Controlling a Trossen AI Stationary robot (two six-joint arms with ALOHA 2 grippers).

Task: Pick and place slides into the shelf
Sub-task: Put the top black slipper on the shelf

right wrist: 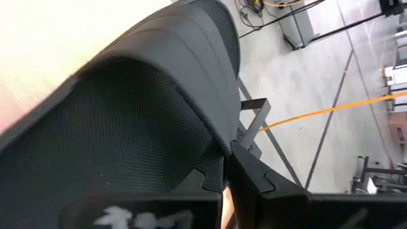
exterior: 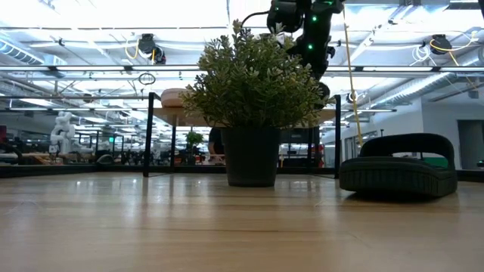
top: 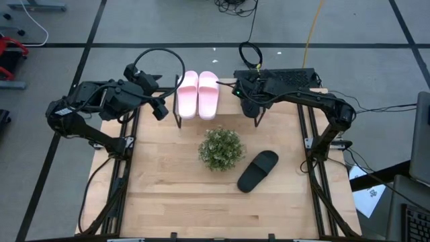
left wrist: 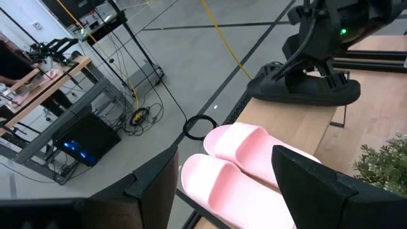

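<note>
Near: one black ribbed rubber slide (top: 257, 171) lying on the tabletop beside a potted green plant (top: 221, 148).
Far: light wooden shelf (top: 290, 119), pink foam pair (top: 197, 94) already on it.
Right gripper (top: 250, 101): clamped shut on a second black slide (left wrist: 306, 88), over the shelf (placing step).
Left gripper (top: 158, 107): fingers spread, empty, beside the pink pair.
Next: release, then fetch the tabletop slide.

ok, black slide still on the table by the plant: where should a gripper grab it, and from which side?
Take the black slide by its wide strap, coming straight down from above. It lies flat, sole down, diagonal on the table, so the strap arches up as the one raised part; the low view shows that hump. Turn the fingers across the strap. The plant stands close beside the toe end, so keep to the far side of it.
</note>
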